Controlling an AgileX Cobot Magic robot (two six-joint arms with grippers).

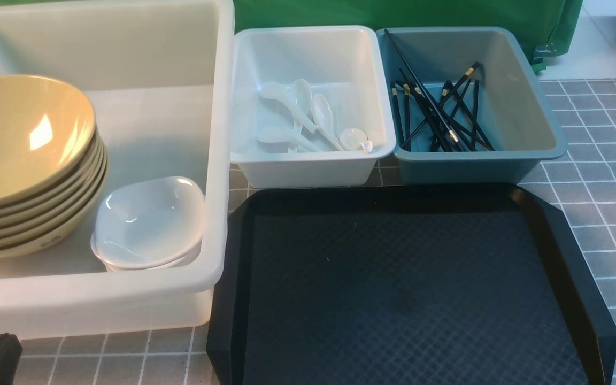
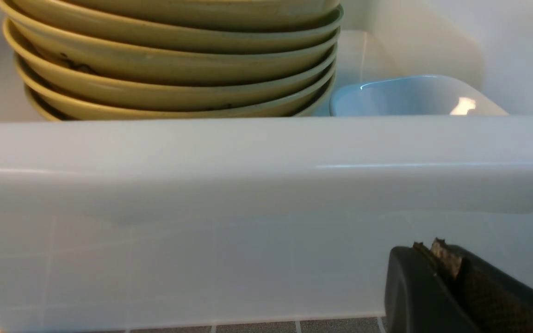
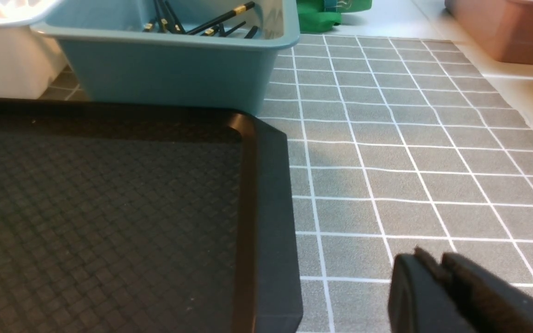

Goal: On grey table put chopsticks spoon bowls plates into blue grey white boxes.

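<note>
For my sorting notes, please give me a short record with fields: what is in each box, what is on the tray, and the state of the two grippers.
large white box: stack of yellow bowls, white dishes
small white box: white spoons
blue box: black chopsticks
black tray: nothing on it
left gripper: shut, holds nothing, outside the large white box
right gripper: nearly shut, holds nothing, over the grey table beside the tray

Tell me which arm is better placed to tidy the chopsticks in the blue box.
Right. The right gripper sits beside the black tray, near its right rim, with the blue box ahead; the left gripper faces the large white box of yellow bowls.
</note>
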